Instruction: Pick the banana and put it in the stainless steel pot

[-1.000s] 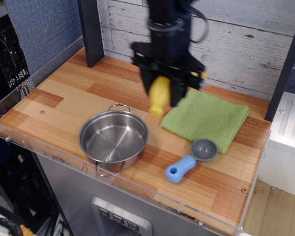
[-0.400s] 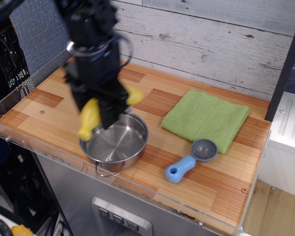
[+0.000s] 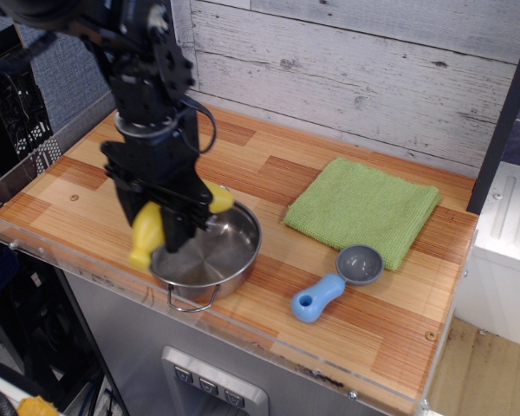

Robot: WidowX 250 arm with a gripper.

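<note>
The yellow banana [image 3: 146, 233] is held in my black gripper [image 3: 162, 227], hanging stem end down over the left rim of the stainless steel pot [image 3: 218, 251]. A second yellow bit shows at the gripper's right side. The gripper is shut on the banana and stands above the pot's left half, hiding that part. The pot sits at the front of the wooden table and looks empty where its inside shows.
A green cloth [image 3: 361, 208] lies at the back right. A small grey scoop with a blue handle [image 3: 336, 282] lies right of the pot. The table's front edge has a clear plastic lip [image 3: 69, 263]. A dark post stands at the back left.
My gripper carried the banana from the middle back of the table leftward and forward to the pot, then dropped a little lower over its left rim.
</note>
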